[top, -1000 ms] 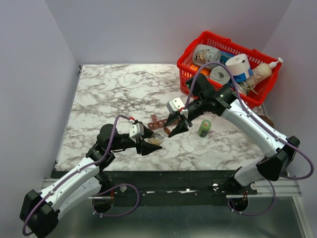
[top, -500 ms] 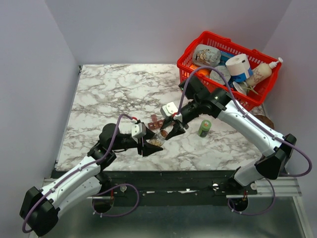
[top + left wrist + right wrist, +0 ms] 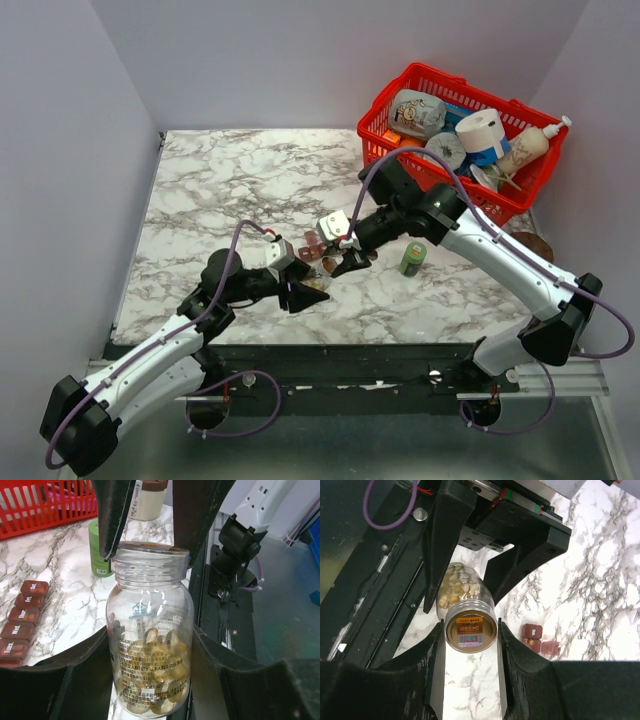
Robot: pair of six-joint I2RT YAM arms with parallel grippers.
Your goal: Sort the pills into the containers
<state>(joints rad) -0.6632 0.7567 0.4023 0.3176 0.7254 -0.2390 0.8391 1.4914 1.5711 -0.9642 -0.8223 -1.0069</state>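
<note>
the left hand (image 3: 150, 640) is closed on a clear bottle (image 3: 150, 610), one finger pressed to each side of its body, holding it upright at the near middle of the marble surface (image 3: 220, 190); the right hand (image 3: 471, 630) comes down from above with its jaws drawn in to the width of the cap (image 3: 471, 629), a finger against each side of the cap's rim; the pills (image 3: 155, 665) are yellow and lie heaped inside the bottle, filling roughly its lower half, so they sit between the left hand's fingers and below the right hand's fingertips; they are too many and too piled up to count; the pill organiser (image 3: 20, 622) lies flat on the surface just beyond the bottle on its far side, close to both hands and clear of their fingers; it is one dark red-brown strip, with five shut lidded compartments showing in the left wrist view and three in the right wrist view, the rest hidden; there is one bottle with one cap, one small green bottle (image 3: 412, 258) standing to the right of the hands, and one red basket (image 3: 385, 110) of mixed goods at the far right corner
</note>
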